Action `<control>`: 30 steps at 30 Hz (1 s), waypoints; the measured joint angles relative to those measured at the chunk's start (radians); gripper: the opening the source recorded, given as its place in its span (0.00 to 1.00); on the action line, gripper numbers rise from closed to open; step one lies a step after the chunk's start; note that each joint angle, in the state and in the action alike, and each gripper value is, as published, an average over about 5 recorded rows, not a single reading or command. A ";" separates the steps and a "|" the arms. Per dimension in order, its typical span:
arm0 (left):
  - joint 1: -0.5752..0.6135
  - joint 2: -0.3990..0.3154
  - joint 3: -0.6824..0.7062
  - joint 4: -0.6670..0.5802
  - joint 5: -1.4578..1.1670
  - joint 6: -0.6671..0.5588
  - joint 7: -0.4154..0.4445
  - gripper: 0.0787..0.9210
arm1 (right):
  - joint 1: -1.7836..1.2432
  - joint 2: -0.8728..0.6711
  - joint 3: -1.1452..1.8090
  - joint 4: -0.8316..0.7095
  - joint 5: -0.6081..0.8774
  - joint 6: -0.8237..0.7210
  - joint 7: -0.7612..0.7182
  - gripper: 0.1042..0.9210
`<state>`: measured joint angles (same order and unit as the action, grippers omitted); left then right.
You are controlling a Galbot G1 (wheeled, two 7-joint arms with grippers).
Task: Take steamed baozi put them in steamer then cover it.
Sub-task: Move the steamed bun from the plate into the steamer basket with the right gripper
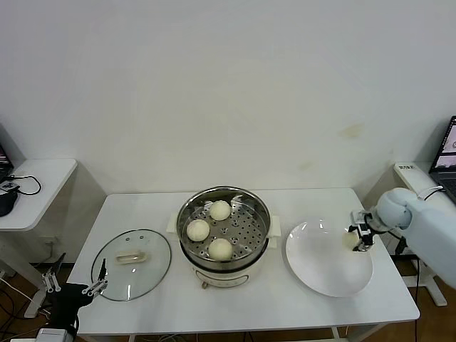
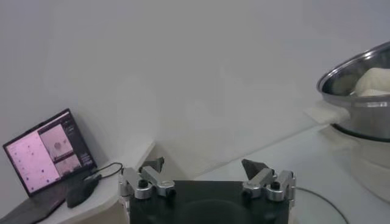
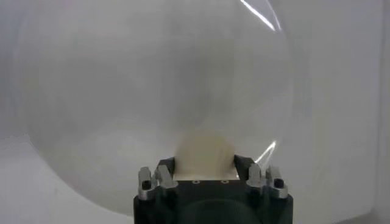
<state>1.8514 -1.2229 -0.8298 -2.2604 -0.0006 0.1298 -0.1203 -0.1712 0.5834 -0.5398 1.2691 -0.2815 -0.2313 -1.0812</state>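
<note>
Done: three baozi in steamer (image 1: pixel 224 222) | Now: my right gripper (image 1: pixel 360 237) seemingly clamps the last baozi (image 3: pixel 205 152) on the plate (image 1: pixel 320 267) | Left gripper (image 1: pixel 75 283) parked, spread | Left: load it, fit cover (image 1: pixel 131 264)

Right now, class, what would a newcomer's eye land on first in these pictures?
The shiny steamer at the table's centre, three baozi on its perforated tray. To its right, the right gripper closes its fingers on the last baozi over the white plate. The glass cover lies left of the steamer.
</note>
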 measured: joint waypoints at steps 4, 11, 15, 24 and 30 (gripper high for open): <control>-0.005 0.001 0.007 -0.004 0.000 0.000 0.000 0.88 | 0.080 -0.041 -0.051 0.064 0.053 -0.023 -0.007 0.63; -0.012 0.012 0.016 -0.007 0.000 -0.002 -0.002 0.88 | 0.271 -0.078 -0.170 0.188 0.174 -0.074 -0.005 0.64; -0.019 0.017 0.023 -0.011 0.000 -0.002 -0.002 0.88 | 0.405 -0.066 -0.263 0.247 0.257 -0.112 0.009 0.64; -0.036 0.020 0.031 -0.010 -0.001 -0.001 0.000 0.88 | 0.654 0.081 -0.458 0.304 0.473 -0.226 0.070 0.65; -0.043 0.013 0.021 -0.014 -0.004 0.000 0.000 0.88 | 0.715 0.211 -0.540 0.304 0.597 -0.302 0.119 0.65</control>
<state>1.8083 -1.2103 -0.8085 -2.2740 -0.0048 0.1301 -0.1202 0.5440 0.7944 -1.0797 1.5735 0.3156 -0.5331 -0.9621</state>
